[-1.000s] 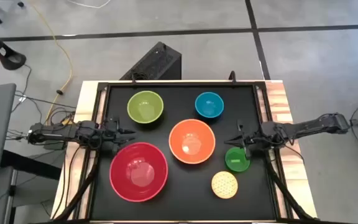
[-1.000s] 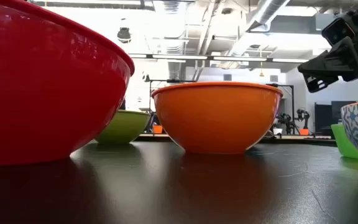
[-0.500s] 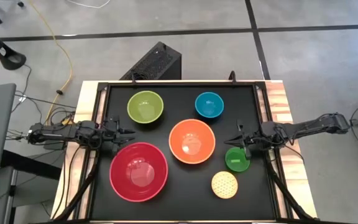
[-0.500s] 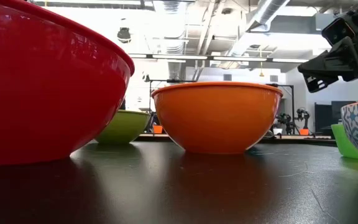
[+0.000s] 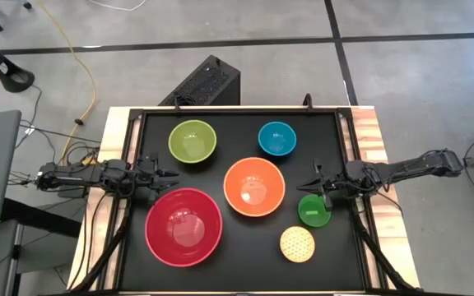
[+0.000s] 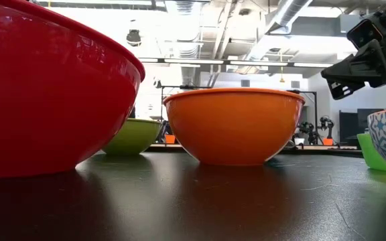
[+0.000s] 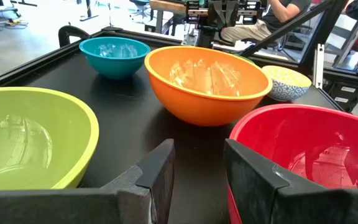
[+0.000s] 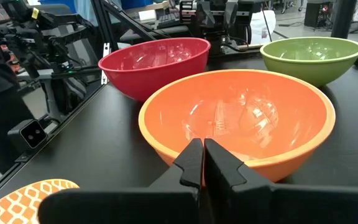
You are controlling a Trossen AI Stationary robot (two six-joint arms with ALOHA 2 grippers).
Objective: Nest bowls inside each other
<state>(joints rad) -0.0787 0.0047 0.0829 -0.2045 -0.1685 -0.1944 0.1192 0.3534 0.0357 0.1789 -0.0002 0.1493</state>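
Note:
Six bowls rest upright and apart on their bases on the black table (image 5: 319, 136). They are the red bowl (image 5: 183, 227), orange (image 5: 254, 187), lime green (image 5: 192, 141), blue (image 5: 276, 139), yellow lattice (image 5: 297, 243) and small bright green (image 5: 313, 210). My left gripper (image 5: 174, 175) hovers open at the left, between the lime green bowl (image 7: 30, 137) and the red bowl (image 7: 309, 155), with only table between its fingers (image 7: 160, 177). My right gripper (image 5: 311, 186) is shut on nothing at the right, above the table (image 6: 354, 67), pointing at the orange bowl (image 8: 241, 118).
A raised black rim (image 5: 138, 115) frames the table, with wooden strips (image 5: 373, 140) on both sides. A dark box (image 5: 208, 82) stands beyond the far edge. Bare table lies along the near edge, between the red and yellow bowls.

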